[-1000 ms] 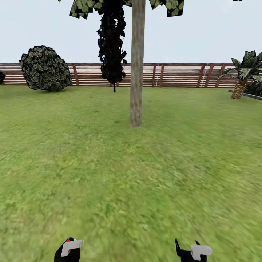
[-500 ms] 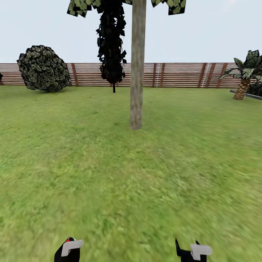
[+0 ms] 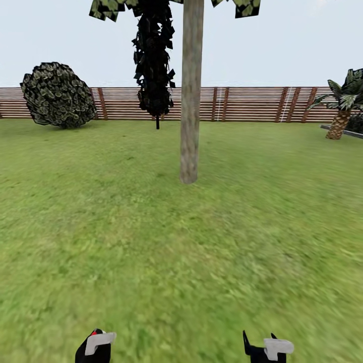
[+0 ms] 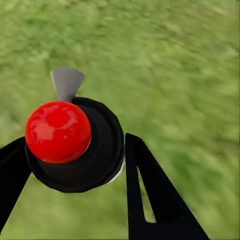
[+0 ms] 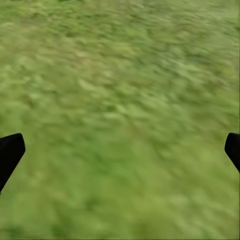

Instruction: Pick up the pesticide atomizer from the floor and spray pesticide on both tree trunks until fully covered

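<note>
Mottled cylindrical tree trunk (image 3: 190, 101), blurred lawn (image 3: 151, 242)

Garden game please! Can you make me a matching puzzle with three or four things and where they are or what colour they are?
Things:
1. tree trunk
2. round bush
3. palm
4. atomizer

Clues:
A. far right, by the fence
B. red-topped, held in the left hand
C. far left, by the fence
D. middle of the lawn, pale grey-brown

Pairs: 1-D, 2-C, 3-A, 4-B
</note>
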### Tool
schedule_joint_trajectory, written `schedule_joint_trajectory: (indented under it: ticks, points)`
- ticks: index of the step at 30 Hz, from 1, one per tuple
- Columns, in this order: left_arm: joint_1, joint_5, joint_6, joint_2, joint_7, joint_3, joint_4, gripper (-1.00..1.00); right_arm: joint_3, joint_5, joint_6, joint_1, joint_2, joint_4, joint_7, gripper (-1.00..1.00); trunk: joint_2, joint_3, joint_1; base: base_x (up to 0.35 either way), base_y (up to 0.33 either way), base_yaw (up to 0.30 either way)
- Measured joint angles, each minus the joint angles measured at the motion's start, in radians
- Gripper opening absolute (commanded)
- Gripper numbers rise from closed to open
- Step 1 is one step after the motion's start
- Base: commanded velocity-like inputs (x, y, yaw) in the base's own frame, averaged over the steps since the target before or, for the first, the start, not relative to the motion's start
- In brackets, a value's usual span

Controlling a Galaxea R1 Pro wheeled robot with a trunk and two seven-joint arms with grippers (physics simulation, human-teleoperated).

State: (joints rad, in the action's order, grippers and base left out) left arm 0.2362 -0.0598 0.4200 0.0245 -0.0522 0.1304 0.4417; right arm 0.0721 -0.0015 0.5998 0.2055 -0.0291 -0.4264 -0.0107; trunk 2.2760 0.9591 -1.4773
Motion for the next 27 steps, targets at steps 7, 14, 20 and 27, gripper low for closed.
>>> schedule_joint_trajectory:
  ticks: [7,14,20,27]
  points:
    - [0.000,0.000,0.000,0.000,0.000,0.000,0.000,-1.00,0.000,0.000,0.000,0.000,0.000,0.000,0.000,1.00,0.000,0.000,0.000,0.339,0.000,0.000]
    - [0.000,0.000,0.000,0.000,0.000,0.000,0.000,-1.00,0.000,0.000,0.000,0.000,0.000,0.000,0.000,1.00,0.000,0.000,0.000,0.339,0.000,0.000]
    - [0.000,0.000,0.000,0.000,0.000,0.000,0.000,-1.00,0.000,0.000,0.000,0.000,0.000,0.000,0.000,1.00,0.000,0.000,0.000,0.339,0.000,0.000]
    - [0.000,0.000,0.000,0.000,0.000,0.000,0.000,-1.00,0.000,0.000,0.000,0.000,0.000,0.000,0.000,1.00,0.000,0.000,0.000,0.339,0.000,0.000]
